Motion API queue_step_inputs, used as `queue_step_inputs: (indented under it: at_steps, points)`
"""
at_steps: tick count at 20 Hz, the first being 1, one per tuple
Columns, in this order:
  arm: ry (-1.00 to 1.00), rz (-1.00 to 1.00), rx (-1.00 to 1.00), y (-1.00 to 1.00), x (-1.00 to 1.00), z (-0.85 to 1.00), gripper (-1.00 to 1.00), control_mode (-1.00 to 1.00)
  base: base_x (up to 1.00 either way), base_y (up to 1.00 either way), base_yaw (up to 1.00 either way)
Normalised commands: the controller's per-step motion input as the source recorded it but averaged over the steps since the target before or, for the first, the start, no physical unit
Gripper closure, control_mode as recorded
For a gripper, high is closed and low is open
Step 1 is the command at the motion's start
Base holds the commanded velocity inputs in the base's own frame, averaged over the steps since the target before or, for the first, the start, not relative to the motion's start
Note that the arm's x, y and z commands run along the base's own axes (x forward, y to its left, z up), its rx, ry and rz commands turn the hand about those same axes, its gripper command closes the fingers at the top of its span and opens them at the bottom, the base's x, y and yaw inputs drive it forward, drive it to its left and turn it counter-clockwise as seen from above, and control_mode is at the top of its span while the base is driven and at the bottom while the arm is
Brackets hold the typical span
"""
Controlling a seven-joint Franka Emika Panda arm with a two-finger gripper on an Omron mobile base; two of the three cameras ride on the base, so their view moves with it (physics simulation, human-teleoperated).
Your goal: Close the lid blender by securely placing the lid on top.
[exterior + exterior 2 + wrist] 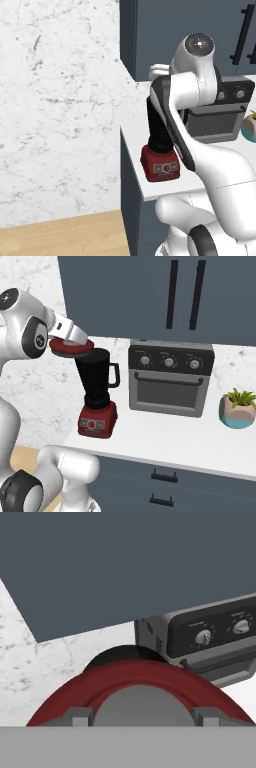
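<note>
- Surface: a white counter (165,441) crosses the lower half of the right base view, with dark grey drawers (165,486) beneath. Wood floor (60,235) lies at the lower left of the left base view.
- Room: a white marbled wall (55,100) fills the left of the left base view; dark grey upper cabinets (150,296) with black bar handles span the top of the right base view.
- Surroundings: a black-and-silver toaster oven (170,378) stands just right of the blender (98,396); a small potted plant (237,408) sits at the right edge.
- Blender: centre-left, upright on the counter near its front edge, mouth uncovered.
- Lid (71,347): above the jar's mouth, offset towards the upper left, apart from the rim.
- Gripper (142,714): closed on the lid's grey knob, a fingertip at either side in the hand view.
- Obstruction: the arm hides the jar's top in the left base view.
</note>
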Motion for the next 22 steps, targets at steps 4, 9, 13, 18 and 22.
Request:
queue_step_inputs:
  at_steps: [4,9,13,18,22]
  points:
    - [0.01,-0.03,-0.09,-0.08,0.38,-0.16,1.00,-1.00,0.00,0.00,0.00]
    - [-0.02,-0.03,-0.06,0.00,0.38,-0.22,1.00,-1.00,0.00,0.00,0.00]
    - [-0.05,-0.01,-0.03,0.00,0.28,-0.16,1.00,-1.00,0.00,0.00,0.00]
    - [-0.04,-0.02,0.00,0.00,0.30,-0.12,1.00,-1.00,0.00,0.00,0.00]
    - [0.00,-0.02,0.00,0.00,0.33,-0.01,1.00,-1.00,0.00,0.00,0.00]
